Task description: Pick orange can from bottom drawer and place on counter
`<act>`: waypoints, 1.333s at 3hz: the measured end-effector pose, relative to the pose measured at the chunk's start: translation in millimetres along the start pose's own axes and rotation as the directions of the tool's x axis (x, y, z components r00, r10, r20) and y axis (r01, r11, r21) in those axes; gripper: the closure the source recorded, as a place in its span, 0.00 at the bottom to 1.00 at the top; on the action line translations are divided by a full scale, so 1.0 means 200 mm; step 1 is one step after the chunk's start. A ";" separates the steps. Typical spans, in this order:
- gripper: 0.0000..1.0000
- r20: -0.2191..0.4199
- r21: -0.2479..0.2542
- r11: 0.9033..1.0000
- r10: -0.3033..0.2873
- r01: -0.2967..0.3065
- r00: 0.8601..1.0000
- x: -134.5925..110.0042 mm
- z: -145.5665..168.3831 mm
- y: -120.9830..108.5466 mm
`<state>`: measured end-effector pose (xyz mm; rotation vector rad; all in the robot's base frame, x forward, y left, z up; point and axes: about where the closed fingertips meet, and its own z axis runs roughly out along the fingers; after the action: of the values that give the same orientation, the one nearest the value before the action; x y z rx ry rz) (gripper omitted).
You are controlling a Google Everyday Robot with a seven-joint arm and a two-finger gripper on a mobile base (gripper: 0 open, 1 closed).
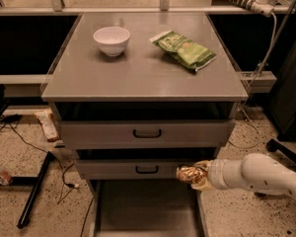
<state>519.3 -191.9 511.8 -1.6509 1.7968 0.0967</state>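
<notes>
The orange can (188, 173), shiny orange-gold and crinkled, is held in my gripper (198, 175) at the end of the white arm (259, 176) that comes in from the right. It hangs above the right side of the open bottom drawer (148, 209), level with the front of the middle drawer (138, 169). The bottom drawer shows a flat grey floor with thin side walls and nothing in it. The counter (138, 68) is the grey cabinet top above.
A white bowl (111, 40) and a green snack bag (184, 49) lie on the counter. The top drawer (147, 133) is shut. Cables and a black stand leg (34, 191) lie on the floor at left; a chair base (286, 149) stands at right.
</notes>
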 end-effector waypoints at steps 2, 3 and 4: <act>1.00 0.080 0.138 0.980 -0.154 0.142 0.985 -0.35 -0.58 -0.02; 1.00 0.082 0.243 0.942 -0.256 0.230 0.963 -0.56 -0.91 -0.11; 1.00 0.078 0.310 0.904 -0.334 0.296 0.939 -0.79 -1.16 -0.26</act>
<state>460.4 -179.4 791.4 -1.6522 1.3514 -0.1966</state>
